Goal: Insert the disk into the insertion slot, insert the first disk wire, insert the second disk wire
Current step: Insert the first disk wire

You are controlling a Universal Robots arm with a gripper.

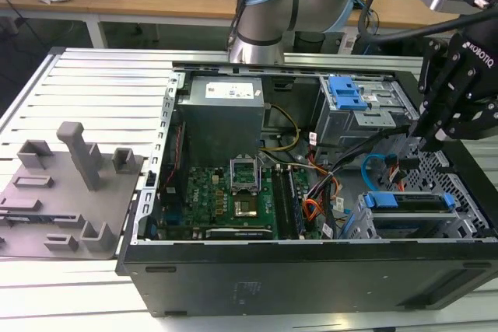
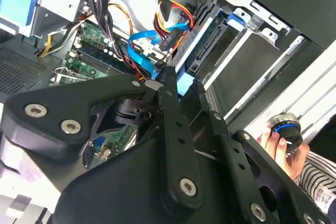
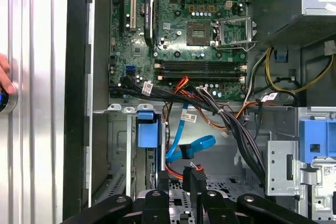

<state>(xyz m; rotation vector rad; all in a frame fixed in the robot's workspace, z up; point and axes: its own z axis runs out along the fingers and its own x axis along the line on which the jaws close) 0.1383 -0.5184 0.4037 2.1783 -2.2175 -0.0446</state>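
The black gripper (image 1: pixel 426 139) hangs near the low silver perforated drive cage (image 1: pixel 362 221), where the blue-railed disk (image 1: pixel 416 201) sits. The thin light-blue flat cable (image 3: pixel 191 148) loops nearby. I cannot tell whether the gripper holds anything, because its own body blocks the sight.

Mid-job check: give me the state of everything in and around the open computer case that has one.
Black computer case: open, side panel off.
Low silver perforated drive cage: holds the blue-fronted disk.
Thin light-blue flat cable: looped, plug apparently unconnected.
Thin red-and-dark wire: plug connection hidden.
Black gripper: hovering over those cables.
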